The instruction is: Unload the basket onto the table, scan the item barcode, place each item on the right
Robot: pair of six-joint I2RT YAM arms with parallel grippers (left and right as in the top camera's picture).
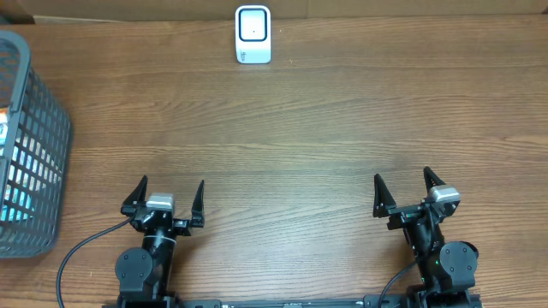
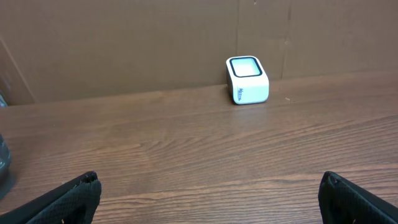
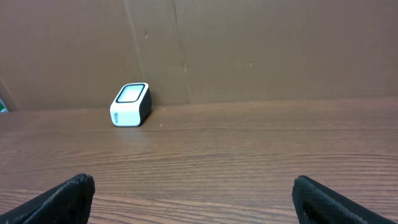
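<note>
A white barcode scanner [image 1: 253, 34] with a dark-rimmed window stands at the table's far edge, upright and alone; it also shows in the left wrist view [image 2: 247, 79] and the right wrist view [image 3: 131, 104]. Blue, white and orange packaging, probably the item [image 1: 19, 175], shows through the mesh of a basket at the left; its barcode is hidden. My left gripper [image 1: 171, 183] [image 2: 209, 177] and right gripper [image 1: 402, 175] [image 3: 193, 179] sit near the front edge, both open wide with only bare wood between the fingers, far from scanner and basket.
A grey plastic basket [image 1: 43, 120] stands at the left edge of the wooden table [image 1: 308, 128]. A brown cardboard wall [image 2: 155, 43] runs along the back behind the scanner. Black cables trail from both arm bases at the front.
</note>
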